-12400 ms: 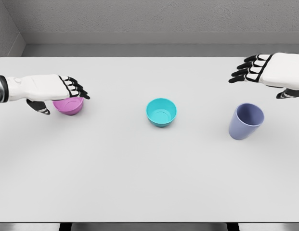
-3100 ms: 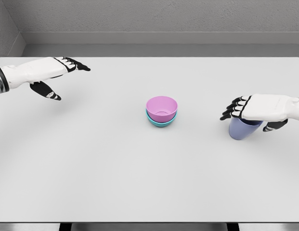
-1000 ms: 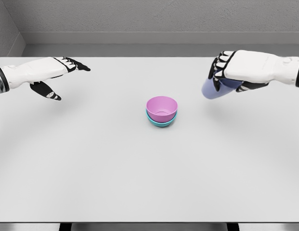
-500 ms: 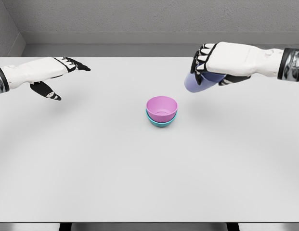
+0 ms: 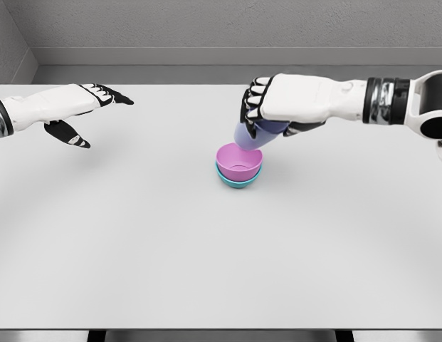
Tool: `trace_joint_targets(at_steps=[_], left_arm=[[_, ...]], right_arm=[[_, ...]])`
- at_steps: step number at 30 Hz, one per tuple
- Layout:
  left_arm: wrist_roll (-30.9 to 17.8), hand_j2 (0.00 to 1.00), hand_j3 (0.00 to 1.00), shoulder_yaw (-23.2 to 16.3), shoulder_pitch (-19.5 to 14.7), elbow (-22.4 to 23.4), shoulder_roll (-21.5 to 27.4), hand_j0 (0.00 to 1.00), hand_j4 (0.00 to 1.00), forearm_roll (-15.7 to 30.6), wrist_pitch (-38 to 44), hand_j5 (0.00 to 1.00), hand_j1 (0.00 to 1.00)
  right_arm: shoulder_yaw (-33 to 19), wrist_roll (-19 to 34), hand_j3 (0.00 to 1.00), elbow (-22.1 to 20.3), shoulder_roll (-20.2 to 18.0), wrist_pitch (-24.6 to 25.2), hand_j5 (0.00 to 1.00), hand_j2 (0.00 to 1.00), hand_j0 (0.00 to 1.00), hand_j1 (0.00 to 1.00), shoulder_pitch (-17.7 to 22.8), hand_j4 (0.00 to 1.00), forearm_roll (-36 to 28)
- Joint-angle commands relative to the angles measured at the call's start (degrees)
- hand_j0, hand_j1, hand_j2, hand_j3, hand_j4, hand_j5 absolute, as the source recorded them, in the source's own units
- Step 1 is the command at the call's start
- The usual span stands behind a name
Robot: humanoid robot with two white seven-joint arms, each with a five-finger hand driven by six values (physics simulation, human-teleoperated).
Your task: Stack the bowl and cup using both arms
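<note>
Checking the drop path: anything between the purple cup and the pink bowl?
Nothing visible. The right hand holds the purple plastic cup, tilted, just above the pink bowl nested in the teal bowl; the pink bowl's interior looks empty.

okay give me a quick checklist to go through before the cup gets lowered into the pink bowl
1. Right robot hand grips the purple cup: ok.
2. Cup over the pink bowl: ok, at its upper right rim.
3. Cup upright: not ok, tilted.
4. Pink bowl nested in the teal bowl: ok.
5. Left robot hand clear of the stack: ok, open at far left.
6. Cup touching the bowl: cannot tell.
</note>
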Motion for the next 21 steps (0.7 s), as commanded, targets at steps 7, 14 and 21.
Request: trace_joint_targets(at_steps=[7,14,21], left_arm=[[0.03,1.0,1.0,0.04,0.0,0.0,0.13,1.0,1.0,0.37,0.15,1.0,1.0],[0.03,1.0,1.0,0.04,0.0,0.0,0.13,1.0,1.0,0.37,0.15,1.0,1.0],[0.03,1.0,1.0,0.04,0.0,0.0,0.13,1.0,1.0,0.37,0.15,1.0,1.0]], right_arm=[[2.88,-0.1,0.43,0.39,1.95,0.22,0.43,0.43,0.43,0.43,-0.53,0.43,-0.13],[2.97,-0.1,0.43,0.48,1.69,0.22,0.43,0.43,0.43,0.43,-0.18,0.43,-0.04],[3.85,-0.1,0.44,1.27,1.69,0.22,0.44,0.44,0.44,0.44,-0.18,0.44,-0.04]])
